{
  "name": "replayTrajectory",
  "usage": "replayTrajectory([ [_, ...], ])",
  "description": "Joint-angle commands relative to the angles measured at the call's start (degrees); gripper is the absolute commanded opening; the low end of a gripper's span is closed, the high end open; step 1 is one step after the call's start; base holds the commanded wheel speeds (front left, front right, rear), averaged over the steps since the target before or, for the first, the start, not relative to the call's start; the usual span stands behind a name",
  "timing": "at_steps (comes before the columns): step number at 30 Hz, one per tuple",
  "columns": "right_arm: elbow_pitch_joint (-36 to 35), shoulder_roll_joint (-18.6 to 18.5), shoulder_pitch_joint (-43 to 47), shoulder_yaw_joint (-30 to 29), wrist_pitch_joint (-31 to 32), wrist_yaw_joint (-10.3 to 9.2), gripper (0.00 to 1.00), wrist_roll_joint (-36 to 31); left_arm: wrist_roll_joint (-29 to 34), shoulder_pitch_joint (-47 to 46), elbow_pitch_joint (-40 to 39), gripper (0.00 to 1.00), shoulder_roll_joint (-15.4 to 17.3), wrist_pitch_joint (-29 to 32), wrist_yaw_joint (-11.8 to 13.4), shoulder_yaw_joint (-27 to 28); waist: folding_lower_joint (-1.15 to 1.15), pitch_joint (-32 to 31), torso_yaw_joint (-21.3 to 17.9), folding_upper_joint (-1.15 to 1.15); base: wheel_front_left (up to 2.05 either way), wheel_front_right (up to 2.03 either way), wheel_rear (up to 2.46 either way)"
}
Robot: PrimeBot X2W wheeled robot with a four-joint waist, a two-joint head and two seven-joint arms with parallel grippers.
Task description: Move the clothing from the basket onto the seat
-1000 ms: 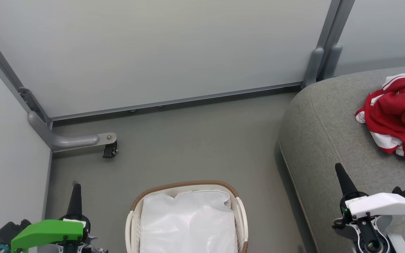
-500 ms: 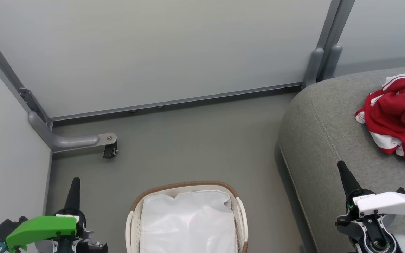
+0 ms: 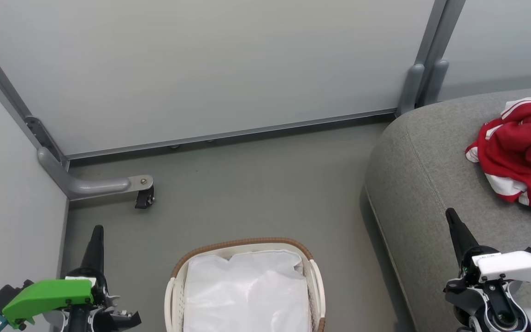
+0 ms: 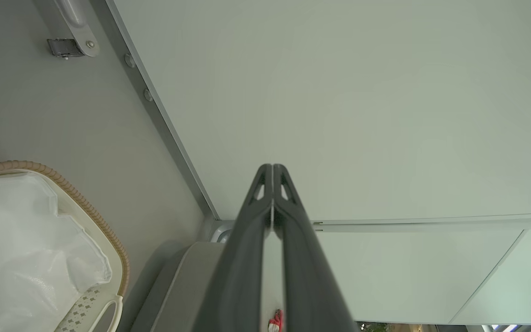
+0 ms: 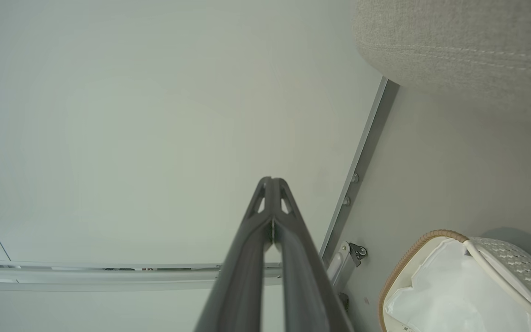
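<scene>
The crumpled red clothing (image 3: 521, 147), trimmed with white stripes, is heaped on the grey woven seat (image 3: 422, 184) near its rounded corner. The oval perforated basket (image 3: 242, 241), rimmed in brown weave, is lined with a crinkled white plastic liner (image 3: 247, 295). The 2 tapered dark fingers of the left gripper (image 4: 272, 167) and of the right gripper (image 5: 271, 180) are pressed together, with nothing held between them.

Test bay in a lab-type space: home props set inside movable screens.

Landmark: laundry basket (image 3: 242, 242). Beyond it and to its left, plain pale partition panels (image 3: 224, 69) in grey metal frames meet at a corner. One frame foot (image 3: 95, 184) ends in a black caster (image 3: 144, 198). Bare grey floor (image 3: 256, 184) around the basket. To its right, a grey upholstered couch seat (image 3: 431, 184) with red clothing (image 3: 523, 147) heaped on it.
</scene>
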Motion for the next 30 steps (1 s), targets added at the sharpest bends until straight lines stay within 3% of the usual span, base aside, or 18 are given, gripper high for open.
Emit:
replayTrajectory([
  [1,-0.52,-0.34,0.4,-0.34,0.46,0.01,0.0,1.16,-1.09,-1.32,-0.47,0.0,0.44,0.41,-0.38,0.37,0.0,-0.01,0.0,0.0,0.0,0.0,0.0],
  [19,-1.48,-0.38,0.68,-1.34,2.17,0.0,0.0,7.74,-7.39,-1.8,-1.61,0.0,0.47,2.27,-0.51,0.87,0.0,-0.15,0.01,0.0,0.0,0.0,0.0],
  [30,-1.43,-0.37,0.68,-1.3,2.17,0.0,0.0,7.57,-7.19,-1.62,-1.53,0.0,0.47,2.28,-0.51,0.84,0.0,-0.15,0.01,0.0,0.0,0.0,0.0],
])
